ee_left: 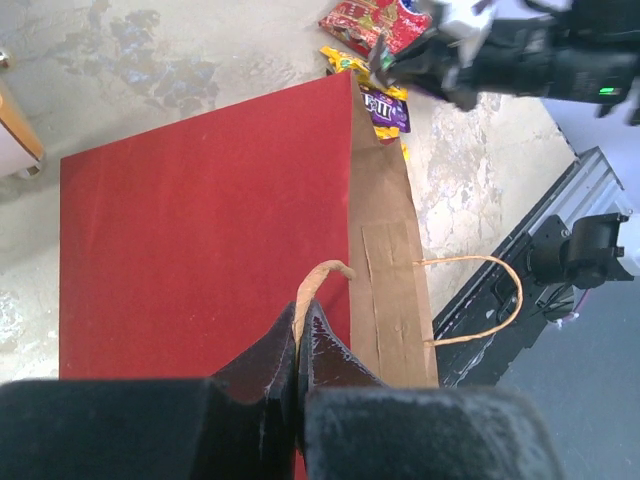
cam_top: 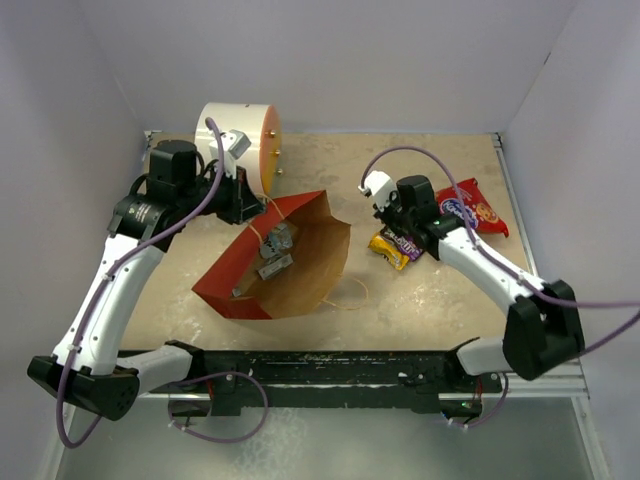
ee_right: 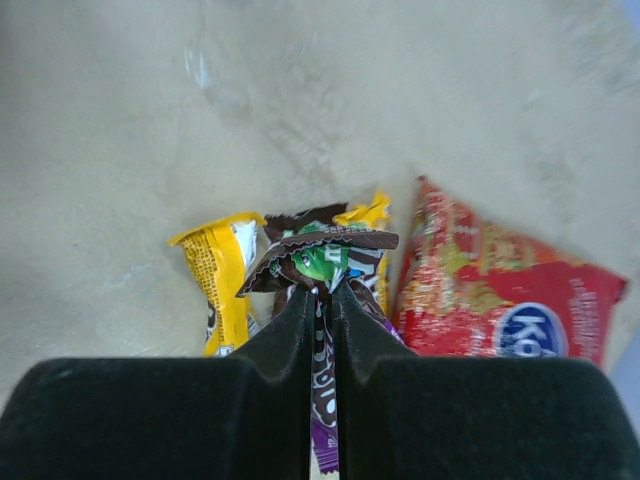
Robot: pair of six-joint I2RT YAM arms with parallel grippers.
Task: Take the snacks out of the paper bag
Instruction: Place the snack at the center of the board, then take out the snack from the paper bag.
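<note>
Top external showed three snacks [cam_top: 472,212] out at right, more inside the paper bag [cam_top: 315,262]; left gripper [ee_left: 300,335] clamped its handle [ee_left: 318,280], right gripper [ee_right: 322,300] one packet [ee_right: 320,255].

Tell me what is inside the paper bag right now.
Inside the paper bag, against its brown lining, lie at least two silver-grey packets, one above the other in the top view. Anything beneath them, or tucked behind the bag's red side wall, is hidden.

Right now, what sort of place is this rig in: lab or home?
Most likely a lab test cell: plain white walls box in a scuffed tabletop, and a black mounting rail runs along its near edge.
</note>
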